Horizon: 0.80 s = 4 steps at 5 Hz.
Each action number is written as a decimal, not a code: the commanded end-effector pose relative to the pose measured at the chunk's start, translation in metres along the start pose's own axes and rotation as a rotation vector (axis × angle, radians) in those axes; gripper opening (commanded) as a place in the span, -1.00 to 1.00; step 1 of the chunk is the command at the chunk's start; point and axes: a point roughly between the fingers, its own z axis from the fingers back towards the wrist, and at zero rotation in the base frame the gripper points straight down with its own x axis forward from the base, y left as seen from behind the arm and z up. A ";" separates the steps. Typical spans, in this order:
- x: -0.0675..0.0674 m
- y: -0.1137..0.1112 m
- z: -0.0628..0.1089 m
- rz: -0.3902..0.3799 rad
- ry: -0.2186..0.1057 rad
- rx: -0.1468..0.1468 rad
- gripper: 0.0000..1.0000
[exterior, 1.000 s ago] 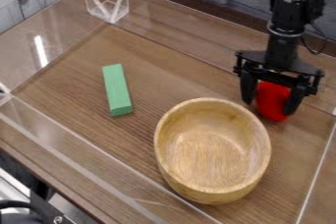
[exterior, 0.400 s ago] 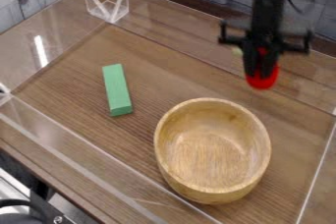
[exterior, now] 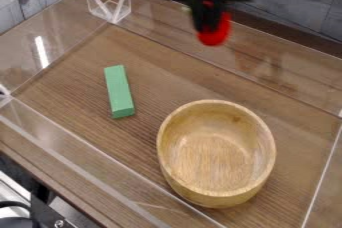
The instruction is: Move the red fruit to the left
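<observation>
Claw point(exterior: 211, 30) gripping the red fruit point(exterior: 213, 32) above the counter point(exterior: 201, 77), behind the wooden bowl point(exterior: 217, 152).

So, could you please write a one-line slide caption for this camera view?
Gripper holds the red fruit above the wooden table, beyond the green block and empty wooden bowl.

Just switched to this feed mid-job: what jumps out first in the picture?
The bright red toy fruit stands out first, clamped in the black gripper and hanging above the table near the top centre. Below it, a large round wooden bowl fills the lower right, and a green rectangular block lies flat on the wood-grain tabletop at left.
</observation>
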 end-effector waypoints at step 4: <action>0.054 0.105 0.012 -0.090 -0.093 0.069 -1.00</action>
